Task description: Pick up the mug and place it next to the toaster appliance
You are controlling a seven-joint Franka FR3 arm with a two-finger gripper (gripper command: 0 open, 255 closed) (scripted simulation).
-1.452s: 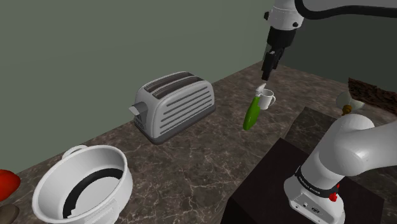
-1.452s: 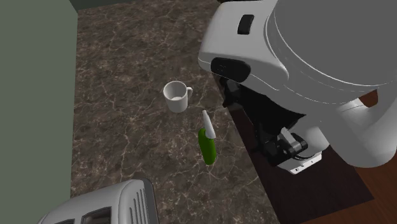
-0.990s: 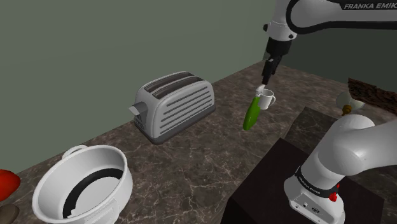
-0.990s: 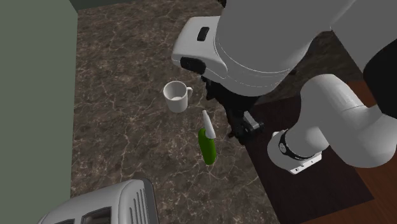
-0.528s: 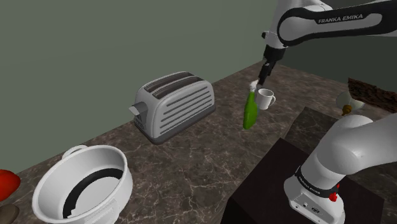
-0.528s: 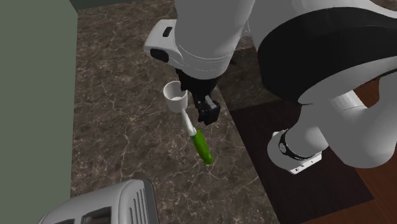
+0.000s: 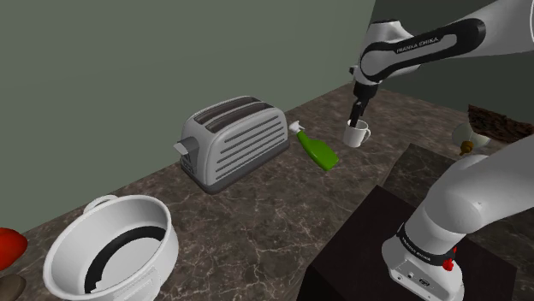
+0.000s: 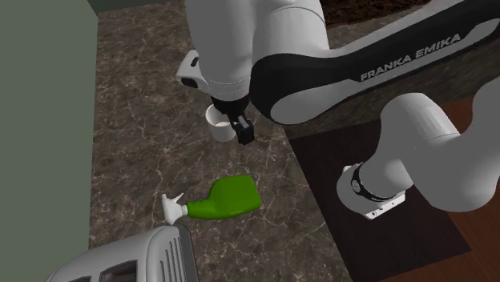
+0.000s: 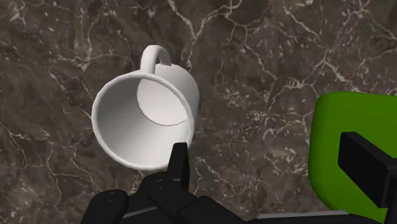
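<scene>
green bottle point(image 8: 228, 196) toppled, gripper point(image 8: 243, 128) at mug point(image 9: 143, 121)

Dark brown marbled table point(image 7: 282, 205), pale veining. Flat grey-green wall point(image 7: 128, 68) behind it. Reddish-brown wood-grain surface point(image 8: 485, 269) beside it. Even light.

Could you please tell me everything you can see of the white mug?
The mug is plain white, with a round open mouth, an empty inside and one loop handle. It stands upright on the dark marbled counter, apart from the green bottle lying nearby. The gripper hangs over it, jaws open; one jaw's tip overlaps its rim in the wrist view, and whether they touch I cannot tell.
</scene>
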